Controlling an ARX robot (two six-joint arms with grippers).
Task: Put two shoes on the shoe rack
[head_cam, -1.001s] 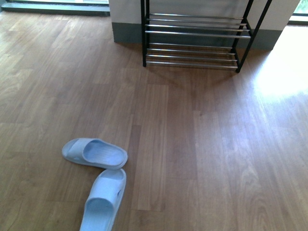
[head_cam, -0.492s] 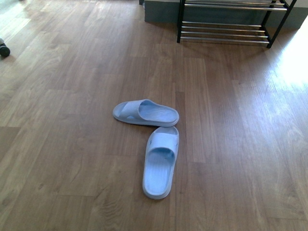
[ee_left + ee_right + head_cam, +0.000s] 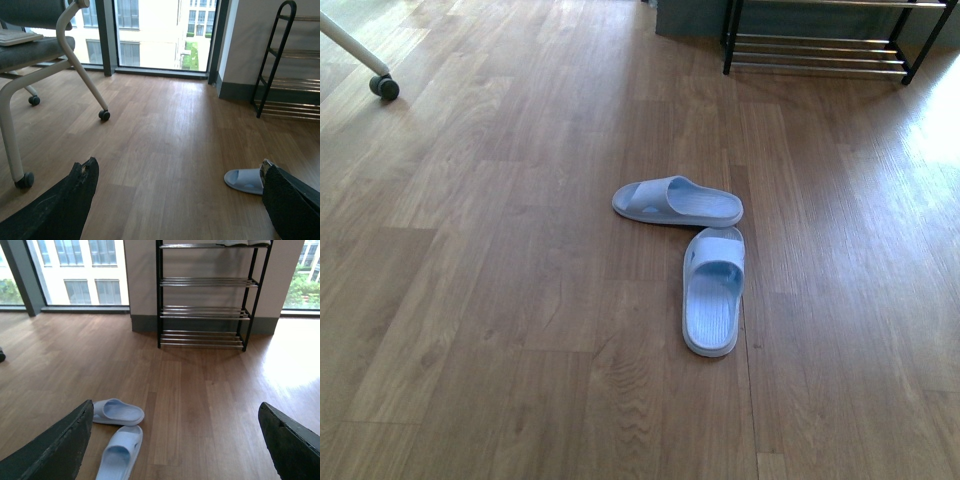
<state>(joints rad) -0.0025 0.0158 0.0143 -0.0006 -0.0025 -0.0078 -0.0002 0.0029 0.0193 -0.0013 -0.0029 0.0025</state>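
Jaws left and right wide apart, empty — pale slide (image 3: pixel 677 202) beside its twin (image 3: pixel 712 295), shoe rack (image 3: pixel 815 56) well apart

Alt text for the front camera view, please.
Two pale blue slides lie on the wood floor: the far slide crosswise, the near slide lengthwise. The black shoe rack shows at top right, a chair caster at top left.

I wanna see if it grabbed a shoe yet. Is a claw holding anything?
No. The left claw and right claw are open and empty; the far slide and near slide lie on the floor.
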